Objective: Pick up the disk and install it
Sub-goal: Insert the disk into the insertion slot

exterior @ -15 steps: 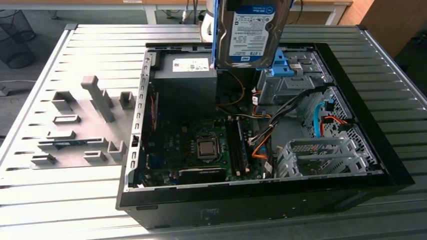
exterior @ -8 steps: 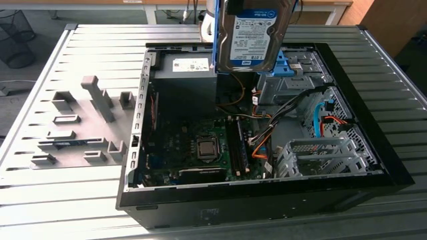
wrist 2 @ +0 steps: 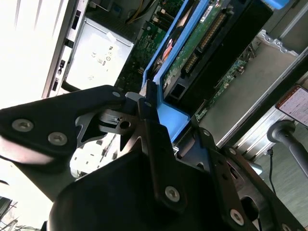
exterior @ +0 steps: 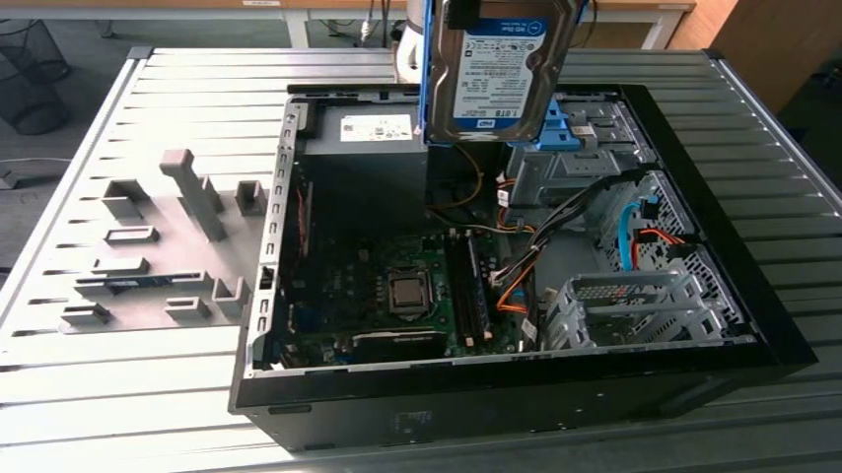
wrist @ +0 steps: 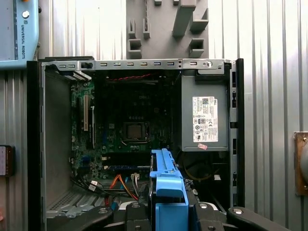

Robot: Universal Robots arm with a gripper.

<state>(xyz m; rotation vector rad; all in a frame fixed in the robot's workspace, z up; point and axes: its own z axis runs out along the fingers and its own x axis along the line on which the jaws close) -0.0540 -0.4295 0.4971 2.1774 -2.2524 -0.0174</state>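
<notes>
holding flat silver-grey disk (exterior: 500, 71) upright | end effector (wrist 2: 166, 115) clamped on blue plastic rails (wrist: 166, 185)

The gripper (wrist 2: 166, 115) is formed of matte black angular plates (wrist 2: 53, 120), fastened with round silver screws (wrist 2: 172, 193).

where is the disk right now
In the exterior view the disk hangs upright at top centre, gripped above the open computer case, near its blue drive brackets.

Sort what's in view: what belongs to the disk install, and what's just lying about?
Job in hand:
the disk, held by the gripper
the open computer case below it

Lying about:
the grey fixture block on the table
the mesh bin beyond the table
</notes>
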